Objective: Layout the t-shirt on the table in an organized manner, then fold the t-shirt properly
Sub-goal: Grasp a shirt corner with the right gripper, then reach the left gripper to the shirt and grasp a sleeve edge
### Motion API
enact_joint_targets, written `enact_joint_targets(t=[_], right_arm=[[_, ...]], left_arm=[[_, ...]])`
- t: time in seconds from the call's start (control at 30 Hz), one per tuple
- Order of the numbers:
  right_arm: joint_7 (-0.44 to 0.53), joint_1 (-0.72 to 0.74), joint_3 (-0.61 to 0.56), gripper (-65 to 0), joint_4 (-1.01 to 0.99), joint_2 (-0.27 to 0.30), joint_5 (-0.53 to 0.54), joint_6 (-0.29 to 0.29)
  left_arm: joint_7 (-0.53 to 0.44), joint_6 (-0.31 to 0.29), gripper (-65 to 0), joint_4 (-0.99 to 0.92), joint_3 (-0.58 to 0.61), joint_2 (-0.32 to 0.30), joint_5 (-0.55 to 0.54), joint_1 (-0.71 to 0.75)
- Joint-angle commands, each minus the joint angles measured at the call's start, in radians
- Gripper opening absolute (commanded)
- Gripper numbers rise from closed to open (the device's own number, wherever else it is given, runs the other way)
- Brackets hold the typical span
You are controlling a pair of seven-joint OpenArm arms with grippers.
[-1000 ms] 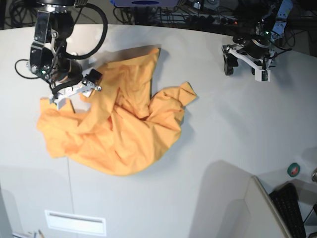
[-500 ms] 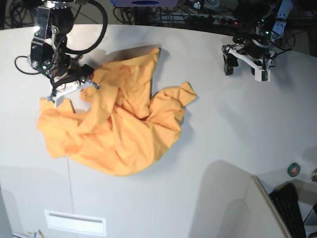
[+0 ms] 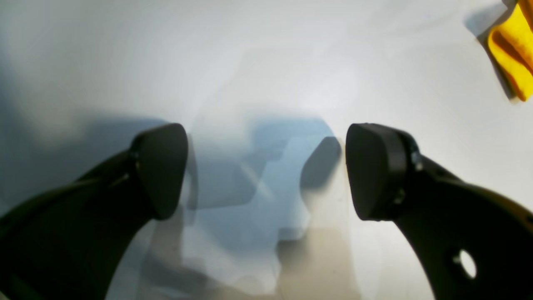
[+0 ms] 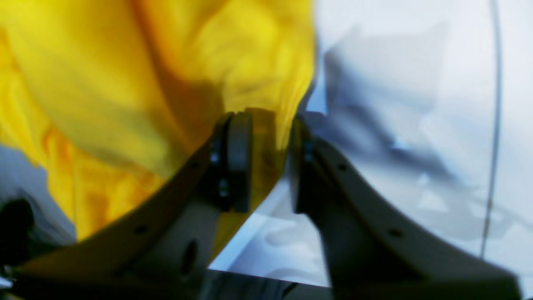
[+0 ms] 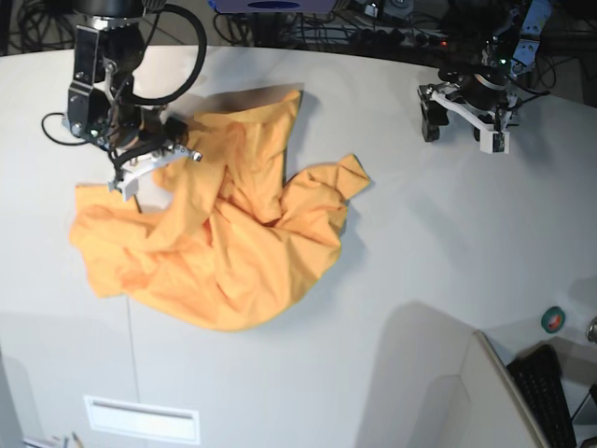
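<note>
Two wrist views add detail the base view lacks: the right gripper (image 4: pixel 270 137) is closing around a fold of the t-shirt (image 5: pixel 224 233), crumpled at left-centre of the table (image 5: pixel 429 271), while the left gripper (image 3: pixel 266 166) stands wide apart over bare tabletop, upper right. Broad open surface lies right of the shirt.

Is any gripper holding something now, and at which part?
Not yet: the right gripper is still closing around the crumpled orange-yellow cotton t-shirt at a fabric edge near its upper left side. The left gripper stands open, holding nothing.
</note>
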Motion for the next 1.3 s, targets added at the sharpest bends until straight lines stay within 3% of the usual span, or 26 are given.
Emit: enact_joint_targets(t=[0.0, 0.2, 0.47, 0.8, 1.0, 1.07, 1.27], right_arm=[[0.002, 0.007, 0.002, -65.0, 0.014, 0.003, 0.008, 0.006], [0.002, 0.003, 0.081, -65.0, 0.016, 0.000, 0.008, 0.007], [0.003, 0.003, 0.079, -65.0, 0.016, 0.003, 0.008, 0.007], [0.005, 0.003, 0.082, -65.0, 0.016, 0.005, 0.008, 0.007], [0.005, 0.003, 0.082, -65.0, 0.016, 0.005, 0.008, 0.007], [0.005, 0.001, 0.082, -65.0, 0.025, 0.023, 0.008, 0.007], [0.005, -0.011, 0.082, -65.0, 0.091, 0.040, 0.008, 0.007]], left_arm=[[-0.011, -0.004, -8.1, 0.012, -0.004, -0.010, -0.001, 0.001], [-0.010, -0.004, -8.1, 0.009, 0.033, 0.018, -0.001, -0.037], [-0.010, 0.001, -8.1, 0.002, 0.254, 0.038, -0.001, -0.162], [-0.010, -0.001, -8.1, -0.128, 0.305, 0.128, -0.001, -0.300], [-0.008, -0.001, -9.1, -0.171, 0.421, 0.133, -0.010, -0.383], [-0.008, -0.001, -17.1, -0.212, 0.420, 0.154, -0.010, -0.396], [0.003, -0.002, -64.5, -0.257, 0.418, 0.160, -0.010, -0.402]])
